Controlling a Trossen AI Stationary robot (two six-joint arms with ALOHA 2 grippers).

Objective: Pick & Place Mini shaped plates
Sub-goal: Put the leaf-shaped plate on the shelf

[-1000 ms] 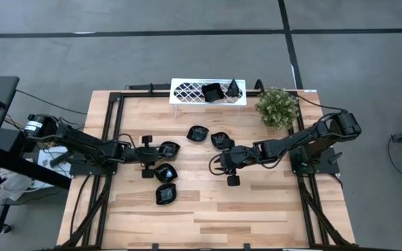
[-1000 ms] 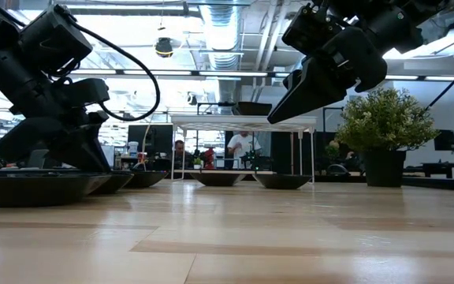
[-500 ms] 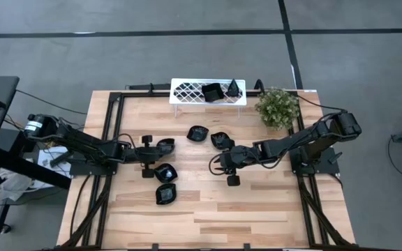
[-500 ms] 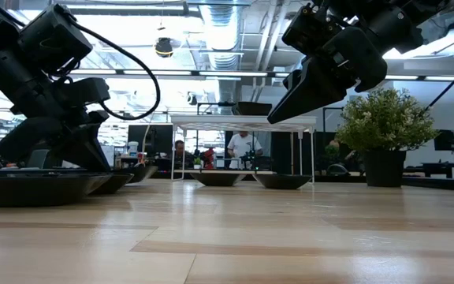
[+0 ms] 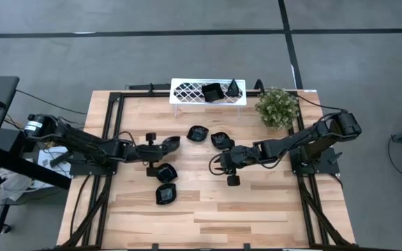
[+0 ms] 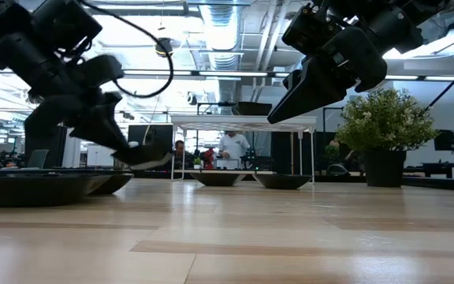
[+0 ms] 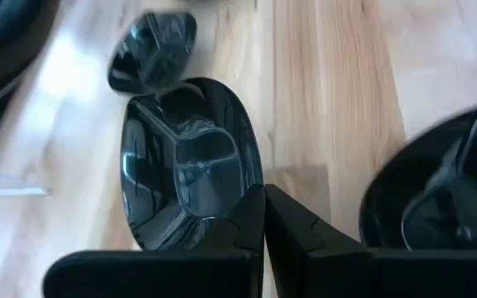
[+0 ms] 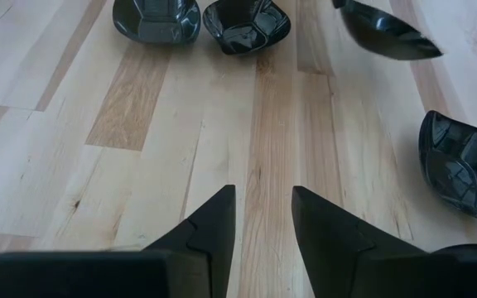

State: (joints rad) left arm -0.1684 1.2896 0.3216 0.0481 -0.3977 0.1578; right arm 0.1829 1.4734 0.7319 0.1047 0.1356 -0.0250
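Note:
Several mini shaped plates, small glossy black dishes, rest on the wooden table: two [image 5: 197, 132] [image 5: 220, 139] near the middle and two [image 5: 165, 172] [image 5: 165, 194] nearer the near edge. Two more [image 5: 211, 92] [image 5: 234, 87] sit on the white lattice tray [image 5: 187, 90]. My left gripper [image 5: 159, 147] is shut on another plate [image 5: 170, 143] left of the middle and holds it in the air [image 6: 148, 154]. My right gripper [image 5: 227, 164] hovers open above bare wood [image 8: 259, 217], right of the middle. My left gripper pinches the plate's rim [image 7: 240, 217] between its two fingers, at the edge nearest the arm, coming from the table's left and slanting down. The plate [image 6: 150, 155] is lifted clear of the table and sticks out past the fingertips, tilted.
A small green bushy plant [image 5: 276, 106] stands at the far right corner, beside the tray. Black frame rails [image 5: 110, 139] run along the table's left and right sides. Bare wood [image 5: 257, 209] lies toward the near edge. People show in the room beyond [image 6: 228, 146].
My left gripper, shut on the plate, has risen and shifted slightly toward the table's right and far side. The plate, which sat on the table a second ago, now hangs clear of it. The right arm has kept still.

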